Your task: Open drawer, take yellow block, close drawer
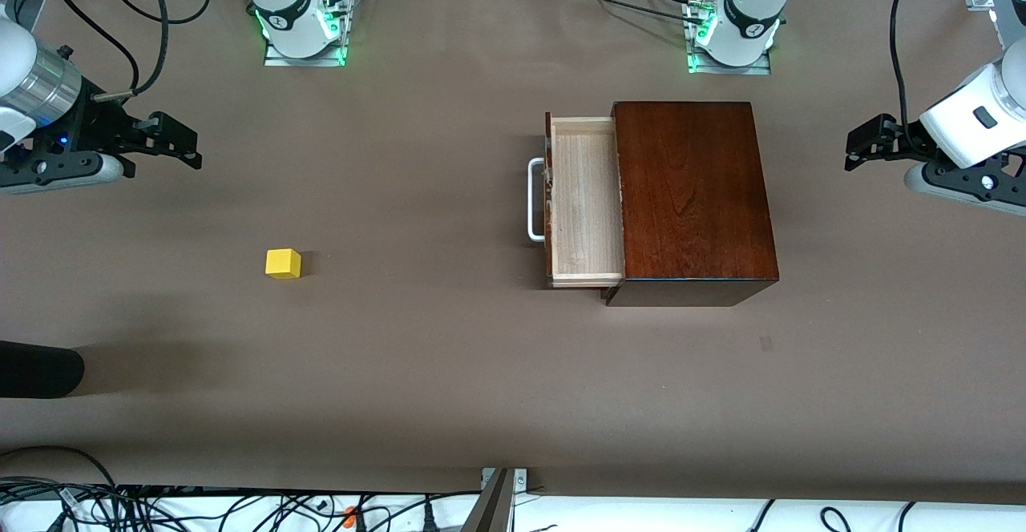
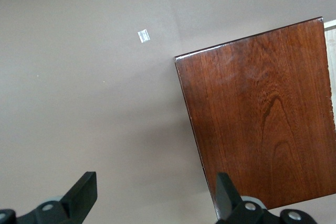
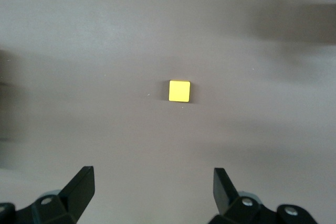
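Front view, drawer (image 1: 583,199) pulled out, yellow block (image 1: 283,263) on table, both pincers, left (image 1: 856,146) and right (image 1: 186,146), spread, empty.

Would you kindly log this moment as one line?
drawer: open, empty | block: on table | left gripper: open, beside box | right gripper: open, over table

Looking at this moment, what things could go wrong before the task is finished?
1. The drawer is open and looks empty, with the yellow block on the table toward the right arm's end. Closing is not done; an off-centre push on the white handle might shove the wooden box instead.
2. The right gripper and the left gripper both hang with jaws open, holding nothing; a move toward the drawer could catch its raised sides.
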You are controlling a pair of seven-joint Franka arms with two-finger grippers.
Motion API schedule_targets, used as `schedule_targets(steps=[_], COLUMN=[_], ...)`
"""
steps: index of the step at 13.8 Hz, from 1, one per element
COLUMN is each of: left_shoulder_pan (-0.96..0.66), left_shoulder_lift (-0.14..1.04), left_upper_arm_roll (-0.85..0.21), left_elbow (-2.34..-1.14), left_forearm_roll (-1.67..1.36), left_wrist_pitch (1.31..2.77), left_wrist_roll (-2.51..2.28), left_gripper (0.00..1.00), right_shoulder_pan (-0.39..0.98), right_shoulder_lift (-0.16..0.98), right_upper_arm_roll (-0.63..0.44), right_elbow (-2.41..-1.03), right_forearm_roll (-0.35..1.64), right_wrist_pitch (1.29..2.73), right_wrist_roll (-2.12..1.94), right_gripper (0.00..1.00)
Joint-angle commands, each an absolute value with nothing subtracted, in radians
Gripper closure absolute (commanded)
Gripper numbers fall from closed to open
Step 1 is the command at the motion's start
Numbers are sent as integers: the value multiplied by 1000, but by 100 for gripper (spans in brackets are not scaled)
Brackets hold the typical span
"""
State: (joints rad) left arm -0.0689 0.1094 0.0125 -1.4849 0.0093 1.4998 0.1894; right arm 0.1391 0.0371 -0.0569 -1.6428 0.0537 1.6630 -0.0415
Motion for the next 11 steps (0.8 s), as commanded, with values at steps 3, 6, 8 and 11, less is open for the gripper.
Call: schedule_targets(steps=[3, 6, 8, 11], left_shoulder_pan=[-61, -61, -61, -61], left_shoulder_lift=[100, 100, 100, 100], left_upper_arm_roll=[11, 11, 11, 11], left_elbow=[-1477, -1477, -1477, -1477], left_forearm_roll=[-6, -6, -6, -6], left_wrist_pitch=[1477, 1477, 1477, 1477], left_wrist_roll=[216, 216, 216, 216], left_gripper=[0, 0, 0, 0], right_shoulder_pan=[127, 121, 121, 123], right_shoulder_lift=[64, 63, 63, 66], right_upper_arm_roll=[-41, -60, -58, -58], right_elbow=[-1585, -1578, -1578, -1577], right_forearm_roll=[-6, 5, 6, 6], right_wrist_pitch=[1638, 1599, 1588, 1592], right_wrist_roll=[-43, -57, -60, -60], right_gripper=[0, 0, 0, 0])
